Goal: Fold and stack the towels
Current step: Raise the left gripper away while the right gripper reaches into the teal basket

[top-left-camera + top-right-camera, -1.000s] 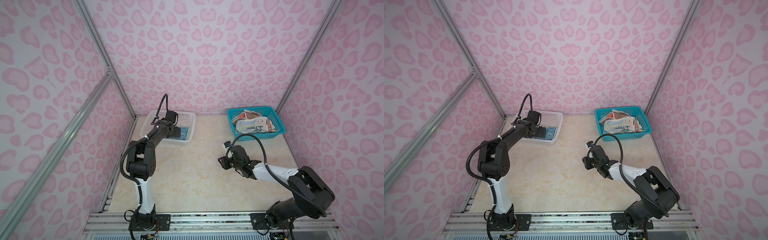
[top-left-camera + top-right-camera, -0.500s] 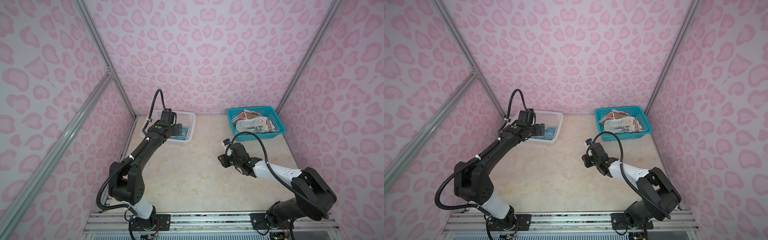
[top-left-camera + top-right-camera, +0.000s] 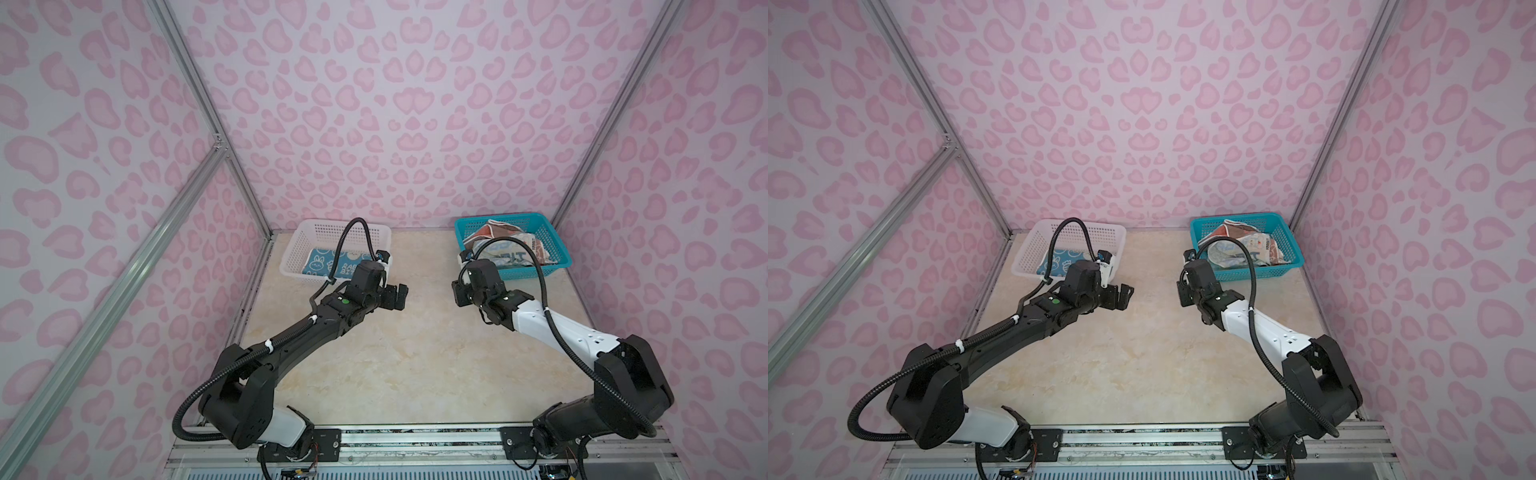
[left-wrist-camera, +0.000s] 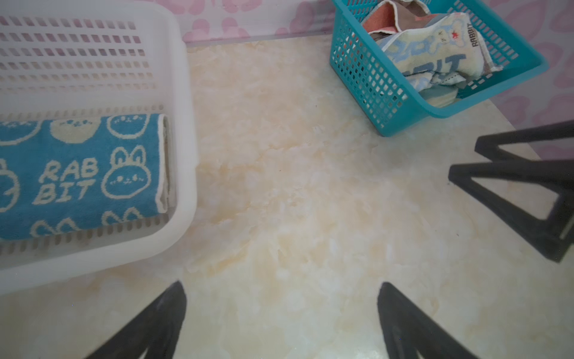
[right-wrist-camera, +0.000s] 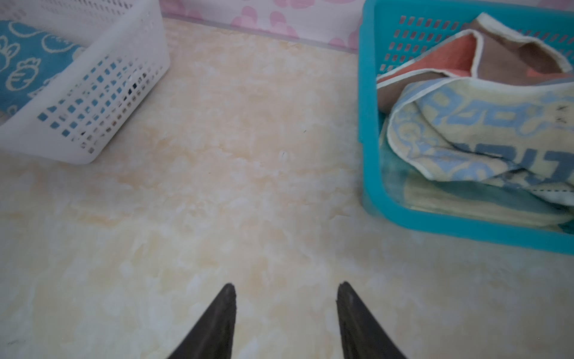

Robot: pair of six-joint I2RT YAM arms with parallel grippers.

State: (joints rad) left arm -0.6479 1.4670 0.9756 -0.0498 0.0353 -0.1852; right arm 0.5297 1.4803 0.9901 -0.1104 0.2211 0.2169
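Left gripper (image 3: 395, 296) jaws spread wide, right gripper (image 3: 459, 293) jaws parted. Both are empty, mid-frame in both top views.

Folded blue rabbit-print towel (image 3: 322, 262) lies in white perforated plastic basket (image 3: 332, 230), upper left of centre. Crumpled towels (image 3: 515, 253) heap in teal perforated plastic basket (image 3: 559, 249), upper right.

Likely next: right pinches only the top pale-yellow lettered towel (image 5: 481, 130) by one edge and lifts it clear of the rim.

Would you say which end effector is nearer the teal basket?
Right: the right end effector hovers before the teal basket; the left end effector is near the white basket.

White basket (image 3: 324, 232) with holes at the back left, blue-green basket (image 3: 469, 227) at the back right, creamy stone-look table (image 3: 415, 353), pink heart walls (image 3: 395, 104), grey metal bars (image 3: 124, 266).
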